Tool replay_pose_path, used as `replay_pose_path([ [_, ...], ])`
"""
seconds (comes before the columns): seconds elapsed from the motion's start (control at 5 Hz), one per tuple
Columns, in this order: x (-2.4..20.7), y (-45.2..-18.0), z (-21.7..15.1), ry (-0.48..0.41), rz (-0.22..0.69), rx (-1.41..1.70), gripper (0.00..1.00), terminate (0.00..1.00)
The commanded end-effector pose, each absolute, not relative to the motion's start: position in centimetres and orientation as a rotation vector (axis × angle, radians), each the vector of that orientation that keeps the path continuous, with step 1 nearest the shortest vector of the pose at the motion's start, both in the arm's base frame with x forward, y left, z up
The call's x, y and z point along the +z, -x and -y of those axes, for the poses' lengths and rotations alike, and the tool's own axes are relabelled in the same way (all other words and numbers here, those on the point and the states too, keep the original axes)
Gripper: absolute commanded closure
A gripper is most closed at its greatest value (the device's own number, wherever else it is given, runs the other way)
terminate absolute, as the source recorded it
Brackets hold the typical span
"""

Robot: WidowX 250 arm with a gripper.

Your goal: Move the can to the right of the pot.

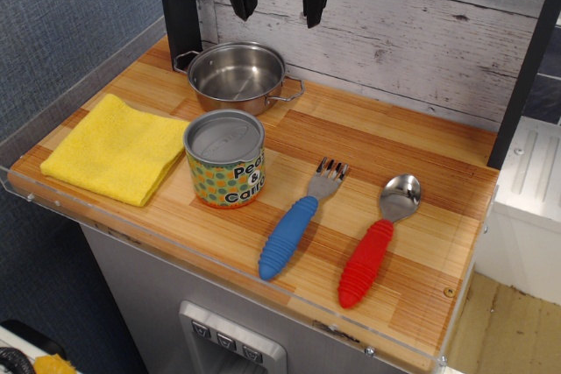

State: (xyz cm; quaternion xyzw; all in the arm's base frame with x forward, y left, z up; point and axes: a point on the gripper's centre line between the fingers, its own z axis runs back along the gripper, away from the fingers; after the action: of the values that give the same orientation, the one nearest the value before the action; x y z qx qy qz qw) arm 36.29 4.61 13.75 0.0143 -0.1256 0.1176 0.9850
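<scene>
The can [225, 158] stands upright on the wooden counter, with a grey metal top and a yellow dotted label. It is just in front of the pot [237, 74], a shiny shallow steel pot with two loop handles at the back of the counter. The gripper [276, 2] hangs open and empty high above the back of the counter, above and slightly right of the pot, well apart from the can.
A folded yellow cloth [118, 146] lies left of the can. A blue-handled fork [298, 222] and a red-handled spoon [379, 236] lie to the can's right. A white plank wall [421, 32] backs the counter. A black post [180, 2] stands left of the pot.
</scene>
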Motion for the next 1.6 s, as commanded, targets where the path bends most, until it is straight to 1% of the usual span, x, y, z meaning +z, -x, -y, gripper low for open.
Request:
replay_pose_path([
  [0.0,13.8,-36.3,-4.6,-0.029,0.252,0.236,0.00,0.00],
  [0.2,14.6,-32.9,-5.1,-0.065,0.210,0.177,0.00,0.00],
  [0.4,14.7,-30.1,-6.3,-0.076,0.122,0.033,0.00,0.00],
  [0.6,14.2,-27.5,-7.2,-0.099,0.024,-0.082,0.00,0.00],
  [0.8,12.6,-24.8,-8.5,-0.091,-0.063,-0.151,0.00,0.00],
  [1.0,11.1,-23.3,-9.3,-0.123,-0.106,-0.248,0.00,0.00],
  [1.2,9.4,-22.3,-10.0,-0.160,-0.176,-0.299,0.00,0.00],
  [1.4,8.5,-23.2,-9.5,-0.205,-0.150,-0.312,0.00,0.00],
])
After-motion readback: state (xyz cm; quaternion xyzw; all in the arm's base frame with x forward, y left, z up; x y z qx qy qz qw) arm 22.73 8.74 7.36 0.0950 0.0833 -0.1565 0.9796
